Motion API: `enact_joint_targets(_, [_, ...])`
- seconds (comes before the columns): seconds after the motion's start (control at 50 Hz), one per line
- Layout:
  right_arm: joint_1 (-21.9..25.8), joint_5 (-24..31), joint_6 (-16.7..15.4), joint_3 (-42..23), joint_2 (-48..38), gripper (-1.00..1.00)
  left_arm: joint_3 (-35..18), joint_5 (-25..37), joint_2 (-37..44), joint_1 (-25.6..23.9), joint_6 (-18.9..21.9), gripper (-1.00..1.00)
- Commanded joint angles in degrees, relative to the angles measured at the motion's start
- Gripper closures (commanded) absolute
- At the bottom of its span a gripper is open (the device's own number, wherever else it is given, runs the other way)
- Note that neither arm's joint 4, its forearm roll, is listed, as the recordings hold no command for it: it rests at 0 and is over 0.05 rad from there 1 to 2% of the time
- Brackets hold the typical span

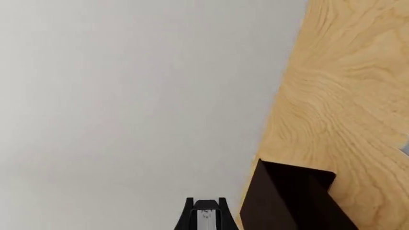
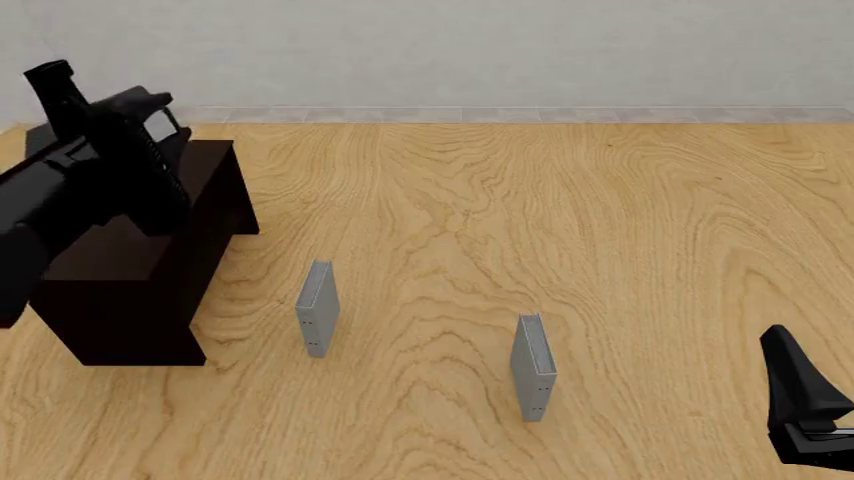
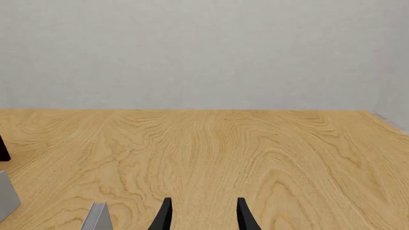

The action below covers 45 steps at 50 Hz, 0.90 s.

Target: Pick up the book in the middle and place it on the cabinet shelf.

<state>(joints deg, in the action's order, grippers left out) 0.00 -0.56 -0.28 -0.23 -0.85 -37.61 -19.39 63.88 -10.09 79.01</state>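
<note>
The black book with white page edges is up off the table, over the far end of the dark brown cabinet shelf at the left. My left gripper is shut on it, and the arm covers most of the book. In the left wrist view the book shows only as a black sliver with a white core, beside a corner of the cabinet shelf. My right gripper is open and holds nothing. It sits low at the table's near right.
Two thin grey books stand upright on the wooden table, one just right of the cabinet and one nearer the middle front. The right wrist view catches both, one close to the fingers and one at the frame's edge. A grey wall bounds the table's far side.
</note>
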Motion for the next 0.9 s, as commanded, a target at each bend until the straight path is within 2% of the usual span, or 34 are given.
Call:
enact_joint_targets(0.02, [0.0, 0.0, 0.0, 0.0, 0.0, -1.0, -4.0, 1.6, 3.5, 2.3, -1.6, 1.0])
enact_joint_targets(0.04, [0.0, 0.0, 0.0, 0.0, 0.0, -1.0, -5.1, 2.7, 3.8, 2.4, -2.8, 1.0])
enact_joint_targets(0.14, [0.0, 0.0, 0.0, 0.0, 0.0, -1.0, -5.1, 1.5, 5.8, 2.8, -2.8, 1.0])
enact_joint_targets(0.34, [0.0, 0.0, 0.0, 0.0, 0.0, -1.0, -5.4, 0.4, 8.4, 3.6, -2.5, 1.0])
enact_joint_targets(0.38, [0.0, 0.0, 0.0, 0.0, 0.0, -1.0, -5.1, -0.7, 9.7, 4.2, -1.4, 1.0])
enact_joint_targets(0.4, [0.0, 0.0, 0.0, 0.0, 0.0, -1.0, -6.4, -0.1, 10.1, 4.6, -2.3, 1.0])
enact_joint_targets(0.7, [0.0, 0.0, 0.0, 0.0, 0.0, -1.0, -8.2, -2.2, 13.8, 6.9, -1.6, 1.0])
enact_joint_targets(0.9, [0.0, 0.0, 0.0, 0.0, 0.0, -1.0, -9.7, -2.8, 15.7, 8.1, -3.1, 1.0])
